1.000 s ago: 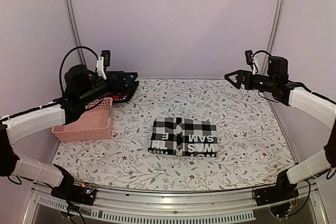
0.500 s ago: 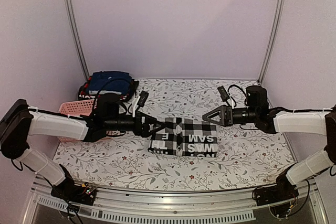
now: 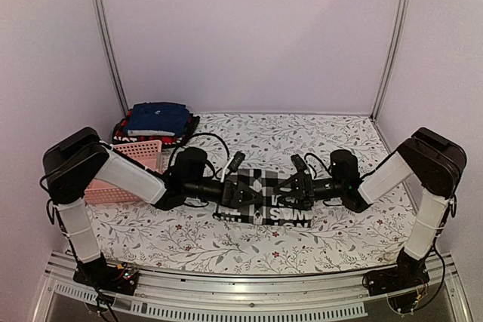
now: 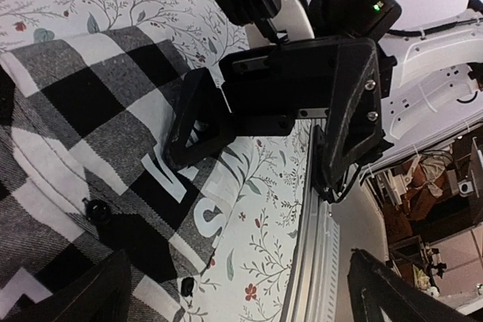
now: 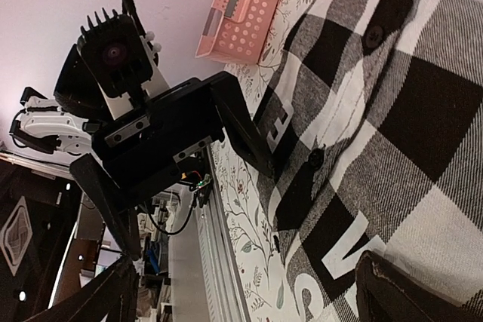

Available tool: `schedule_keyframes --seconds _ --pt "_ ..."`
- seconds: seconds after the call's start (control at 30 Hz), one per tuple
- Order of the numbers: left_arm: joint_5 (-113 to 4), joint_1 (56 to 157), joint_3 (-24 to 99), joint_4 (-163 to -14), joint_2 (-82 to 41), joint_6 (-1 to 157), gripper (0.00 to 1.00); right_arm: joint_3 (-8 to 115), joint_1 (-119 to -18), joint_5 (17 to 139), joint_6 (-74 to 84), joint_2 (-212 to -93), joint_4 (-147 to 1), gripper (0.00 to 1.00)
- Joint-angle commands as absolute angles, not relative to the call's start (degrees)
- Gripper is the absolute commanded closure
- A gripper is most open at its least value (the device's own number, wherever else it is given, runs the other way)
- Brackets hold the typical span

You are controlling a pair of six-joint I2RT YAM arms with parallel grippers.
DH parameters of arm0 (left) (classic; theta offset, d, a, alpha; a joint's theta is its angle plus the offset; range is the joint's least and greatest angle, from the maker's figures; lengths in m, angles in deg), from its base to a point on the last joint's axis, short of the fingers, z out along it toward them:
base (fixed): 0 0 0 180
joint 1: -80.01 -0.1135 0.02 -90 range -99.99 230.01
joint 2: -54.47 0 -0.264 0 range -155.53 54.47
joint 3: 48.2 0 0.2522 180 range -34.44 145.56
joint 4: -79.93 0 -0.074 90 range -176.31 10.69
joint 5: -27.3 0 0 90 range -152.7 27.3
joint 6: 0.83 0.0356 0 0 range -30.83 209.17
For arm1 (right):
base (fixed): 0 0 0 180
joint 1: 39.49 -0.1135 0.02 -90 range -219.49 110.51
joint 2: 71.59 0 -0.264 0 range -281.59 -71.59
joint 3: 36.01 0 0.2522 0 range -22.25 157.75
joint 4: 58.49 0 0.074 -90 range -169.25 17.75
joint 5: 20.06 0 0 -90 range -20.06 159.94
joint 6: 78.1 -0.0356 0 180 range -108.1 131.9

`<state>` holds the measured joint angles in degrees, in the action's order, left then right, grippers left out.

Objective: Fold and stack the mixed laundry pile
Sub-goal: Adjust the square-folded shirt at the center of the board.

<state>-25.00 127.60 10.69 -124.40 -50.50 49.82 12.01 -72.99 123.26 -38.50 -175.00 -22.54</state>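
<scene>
The folded black-and-white checked shirt [image 3: 250, 213] with white lettering lies mid-table. My left gripper [image 3: 253, 192] and right gripper [image 3: 285, 194] hang low over it, tips facing each other, a short gap apart. Both stand open with nothing between the fingers. The left wrist view shows the shirt [image 4: 90, 111] below and the right gripper's dark fingers [image 4: 204, 122] touching or just above the cloth. In the right wrist view the shirt [image 5: 423, 96] fills the right side. At the back left, folded navy trousers [image 3: 157, 118] rest on a red-and-black plaid piece [image 3: 122, 132].
A pink slotted basket [image 3: 147, 152] stands at the left, partly behind my left arm, and shows again in the right wrist view as the basket [image 5: 241, 13]. The floral tablecloth [image 3: 347, 141] covers the table. A metal rail [image 3: 249, 292] runs along the near edge.
Both arms have swung in from the sides and down over the checked shirt, until their tips nearly meet. The left arm left the back-left stack, which now shows. Jaws stayed open.
</scene>
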Motion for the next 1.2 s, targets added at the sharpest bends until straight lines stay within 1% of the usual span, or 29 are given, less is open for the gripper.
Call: schedule_keyframes --seconds 0.0,0.1,0.17,0.3,0.4,0.5,0.6,0.77,0.9,1.17 --pt "-22.9 127.6 5.9 -134.2 -55.6 42.8 0.00 8.2 -73.2 125.9 -46.6 -184.6 -7.9 0.01" --pt "-24.8 125.9 1.6 -136.4 -58.1 41.0 0.00 5.8 -71.0 125.7 -46.9 -189.7 -5.8 0.01" --pt "-25.9 124.4 -1.0 -137.0 -58.4 40.5 0.00 3.1 -68.5 125.3 -46.9 -190.9 -4.8 0.01" --pt "-26.8 121.1 -4.7 -135.7 -53.7 41.8 0.00 -0.4 -64.5 127.4 -46.4 -187.4 -5.1 0.01" --pt "-28.6 121.4 -0.9 -125.3 -47.5 48.4 0.00 0.4 -64.0 129.1 -44.6 -179.7 -9.0 0.01" --pt "-28.7 121.5 3.7 -118.9 -44.6 52.0 0.00 5.6 -63.7 129.7 -41.1 -172.6 -16.6 0.01" --pt "-28.6 121.5 8.7 -116.1 -45.1 53.6 0.00 11.8 -63.7 130.4 -38.0 -171.3 -21.6 0.01" --pt "-27.9 120.4 16.8 -117.3 -51.6 53.1 0.00 20.2 -63.9 131.6 -38.1 -177.2 -22.1 0.01" --pt "-26.7 118.1 21.9 -118.9 -59.1 51.9 0.00 25.4 -63.8 131.8 -37.9 -186.1 -22.5 0.01" --pt "-29.6 112.4 21.5 -119.5 -65.2 51.3 0.00 31.1 -59.6 128.9 -31.9 -197.9 -30.4 0.05"
